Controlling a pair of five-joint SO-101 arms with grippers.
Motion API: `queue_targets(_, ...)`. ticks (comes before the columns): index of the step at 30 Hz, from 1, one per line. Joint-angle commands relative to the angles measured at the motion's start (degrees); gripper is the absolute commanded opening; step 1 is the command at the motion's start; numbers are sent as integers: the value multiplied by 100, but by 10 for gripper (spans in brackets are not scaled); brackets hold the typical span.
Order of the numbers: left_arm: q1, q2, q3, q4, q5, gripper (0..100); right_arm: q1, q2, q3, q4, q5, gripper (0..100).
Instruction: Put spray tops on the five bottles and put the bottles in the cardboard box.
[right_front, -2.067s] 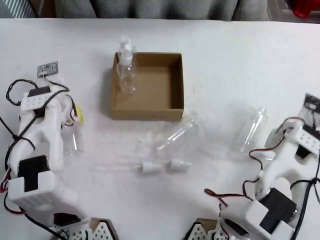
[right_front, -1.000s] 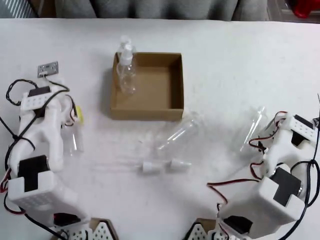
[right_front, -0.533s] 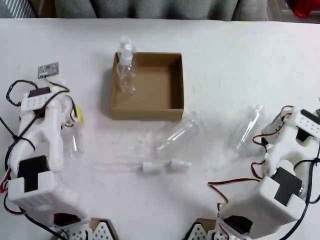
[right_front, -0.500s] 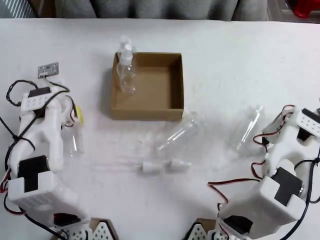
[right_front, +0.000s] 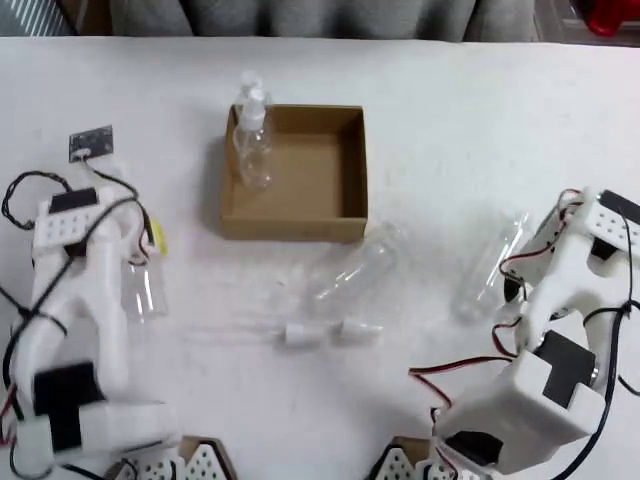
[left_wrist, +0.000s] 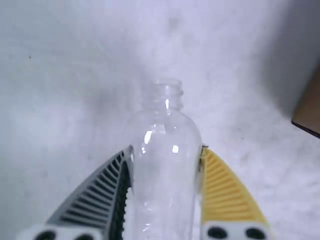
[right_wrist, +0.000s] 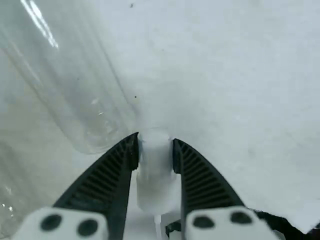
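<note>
STEP (judged): capping bottle no. 3 of 5. Two done, three open. Boxing barely begun.

NEXT (judged): bring right-hand top over left-hand neck. Line up both arms, feed thin tube into narrow opening, then seat w/ press or twist. Keep grip light, since thin walls may flex or slip.

PARTS, large to small:

- Table (right_front: 450, 120): white, matte, flat.
- Arms: white plastic shells, black motor blocks, loose red/black wires.
- Box (right_front: 290, 228): brown cardboard, square, open-topped, low-walled. Set mid-table, toward far side.
- Capped bottles (right_front: 251, 140): two, clear plastic, round, glossy, upright at box's far corner on left arm's side. Front one appears inside. Rear one inside or behind rim: cannot tell.
- Centre bottle (right_front: 350, 265): clear, uncapped, lying just in front of box.
- Right-side bottle (right_front: 490, 268): clear, uncapped, lying just beside right arm.
- Left gripper (left_wrist: 165, 150): ribbed jaws, one grey, one yellow, clenched on body of held bottle (left_wrist: 165, 115). Neck open, pointing away from wrist. Located near box, on left arm's side.
- Right gripper (right_wrist: 155, 142): black ribbed jaws clamped on white spray top (right_wrist: 156, 185), smooth, cylindrical. Just beside rounded end of right-side bottle.
- Loose tops (right_front: 300, 333): two, white, small, w/ thin translucent tubes, lying near centre bottle, toward arms.
</note>
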Motion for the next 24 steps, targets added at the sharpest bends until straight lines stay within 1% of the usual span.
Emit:
queue_targets(1,321,-1288,501,-308,-44,20,-127,-101,-237,180,105,16)
queue_targets(6,620,-2554,1134,-492,-44,20,-136,-180,9,180,202,16)
queue_targets(10,901,-3204,1442,-492,-53,21,-382,-901,571,136,316,16)
queue_targets(13,1033,-3389,1503,-492,-53,21,-576,-1780,897,136,308,16)
queue_targets(18,1051,-3442,1459,-492,-53,21,-980,-2985,1064,-40,352,16)
queue_targets(24,1051,-3451,1415,-879,-35,21,-1701,-3697,1064,-708,352,19)
